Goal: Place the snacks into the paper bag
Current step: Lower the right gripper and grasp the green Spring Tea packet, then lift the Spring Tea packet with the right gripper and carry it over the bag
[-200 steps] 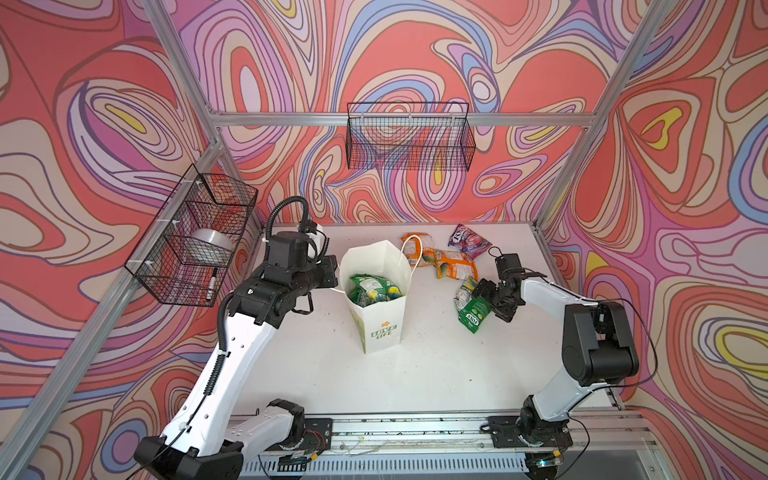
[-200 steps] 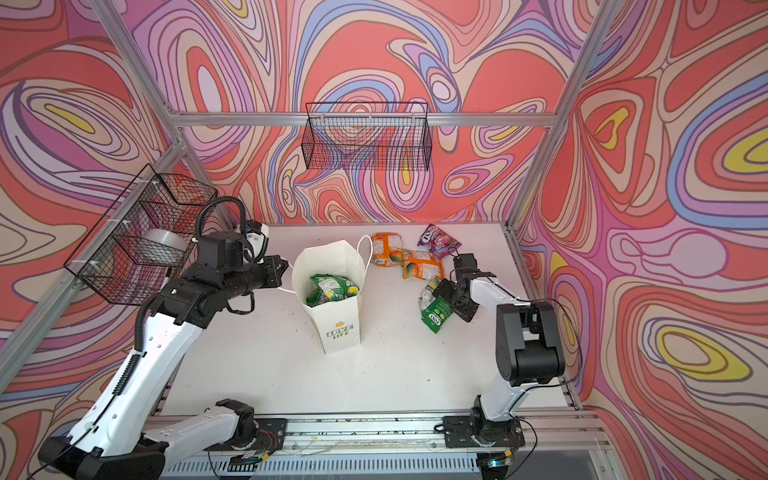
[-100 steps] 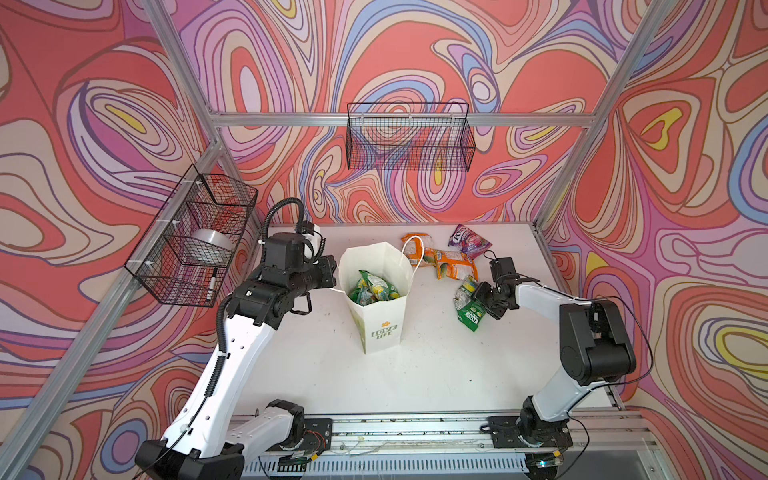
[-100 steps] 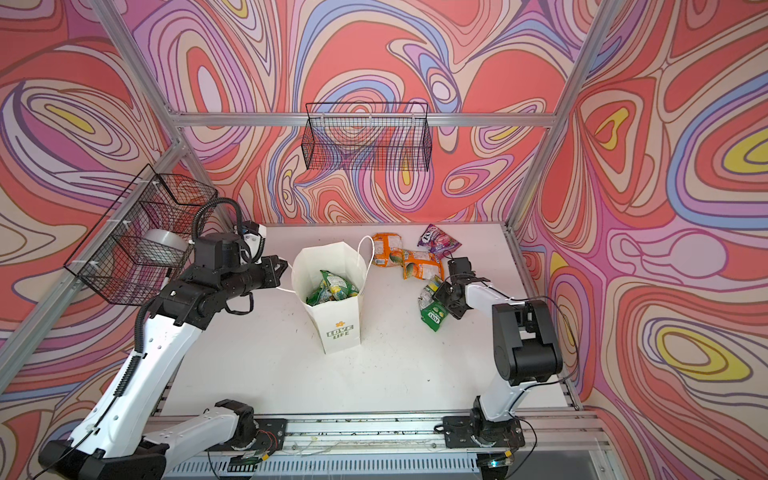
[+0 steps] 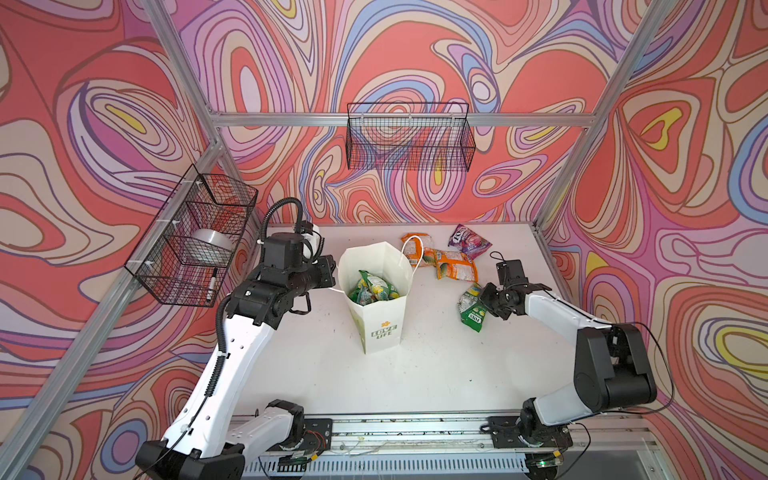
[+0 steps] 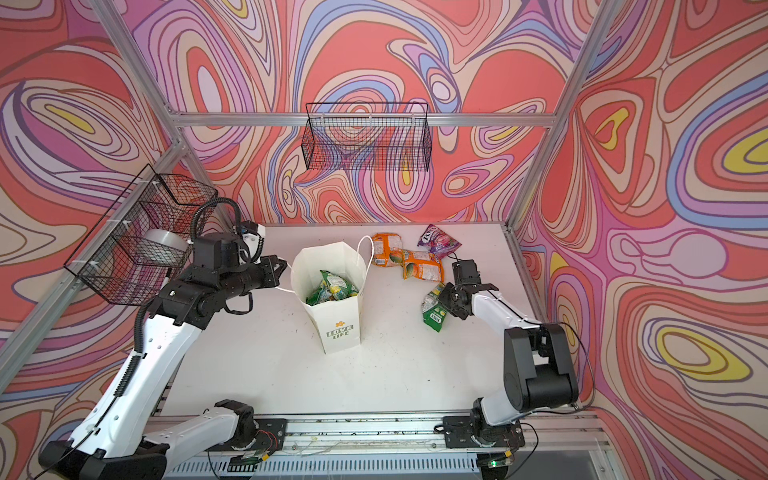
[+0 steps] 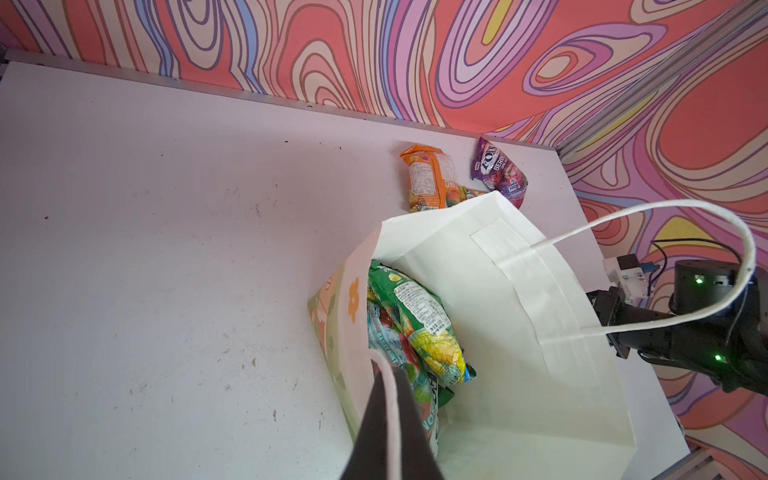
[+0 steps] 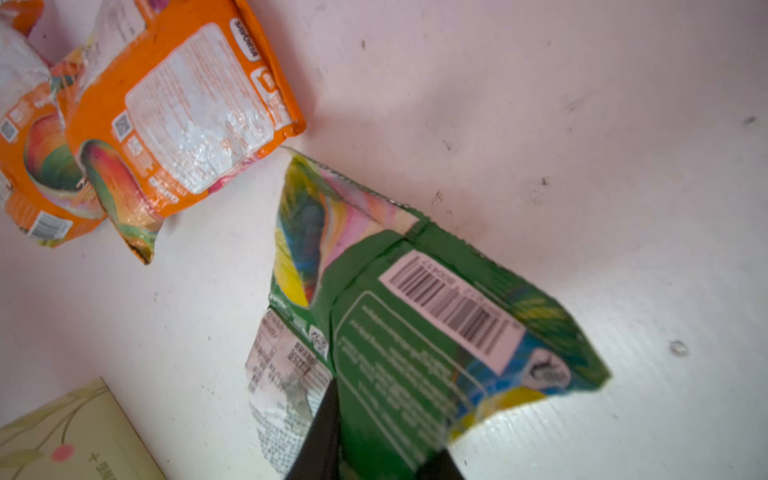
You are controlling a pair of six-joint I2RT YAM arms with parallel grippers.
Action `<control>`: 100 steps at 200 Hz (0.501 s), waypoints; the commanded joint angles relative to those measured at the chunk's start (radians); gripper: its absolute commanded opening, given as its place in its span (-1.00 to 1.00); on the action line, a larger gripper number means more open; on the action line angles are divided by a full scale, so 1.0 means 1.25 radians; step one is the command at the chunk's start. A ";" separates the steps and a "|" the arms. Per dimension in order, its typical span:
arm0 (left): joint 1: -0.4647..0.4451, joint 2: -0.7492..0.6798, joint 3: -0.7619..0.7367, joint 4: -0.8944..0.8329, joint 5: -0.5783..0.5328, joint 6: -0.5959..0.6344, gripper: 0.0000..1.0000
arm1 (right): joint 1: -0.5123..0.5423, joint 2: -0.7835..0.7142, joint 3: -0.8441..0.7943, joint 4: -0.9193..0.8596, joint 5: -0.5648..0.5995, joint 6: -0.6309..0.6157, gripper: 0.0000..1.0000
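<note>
I'm pinching the left cord handle [image 6: 286, 289] of the paper bag [image 5: 380, 328] with my left end effector [image 5: 330, 277]. In the left wrist view the white cord is running between my two dark fingers [image 7: 415, 440], and the jaws are pressed together on it.

The bag is standing upright mid-surface [image 5: 415, 374] with its mouth gaping open. It's white paper, with green "LOVE LIFE" under a yellow flower on the near face. The right cord handle [image 7: 747, 249] is looping out toward the far right.

Some snacks [image 5: 374, 289] are sitting inside it. They're glossy crinkly pouches in green and yellow, leaning on each other, with a red-teal pouch [image 7: 388, 336] beneath.

My right end effector [image 5: 484, 297] is pinching the green pouch [image 5: 471, 309] to the right of the bag, apart from it. In the right wrist view my fingers are sitting on either side of the crumpled foil. The pouch is folding along its back seam, showing a white barcode label and yellow-blue patches, and the picture is slightly blurred. In both top views it's tilting up on edge. I can't tell whether its near end is touching the surface.

Two orange pouches [image 5: 455, 268] are lying loose on the surface, overlapping, to the far right of the bag. A purple pouch [image 5: 467, 243] lettered "FOX'S" is lying just beyond them, near the far right corner.
</note>
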State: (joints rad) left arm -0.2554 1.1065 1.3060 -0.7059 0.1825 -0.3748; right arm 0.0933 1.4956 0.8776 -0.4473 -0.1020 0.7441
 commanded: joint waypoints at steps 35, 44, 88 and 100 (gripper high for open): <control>0.004 -0.016 0.000 0.030 0.011 0.000 -1.00 | 0.005 -0.148 -0.002 -0.053 -0.014 -0.012 -0.95; 0.004 -0.019 -0.003 0.032 0.011 0.002 -1.00 | 0.005 -0.163 0.013 -0.070 -0.015 -0.017 -0.98; 0.005 -0.016 -0.003 0.033 0.003 0.011 -1.00 | 0.005 -0.194 0.116 -0.163 -0.017 -0.052 -1.00; 0.004 -0.018 -0.002 0.033 0.003 0.011 -1.00 | 0.006 -0.205 0.130 -0.174 -0.022 -0.062 -1.00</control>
State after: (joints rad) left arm -0.2550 1.1046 1.3025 -0.7048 0.1867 -0.3706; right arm 0.0933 1.2785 0.9783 -0.6182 -0.1173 0.7071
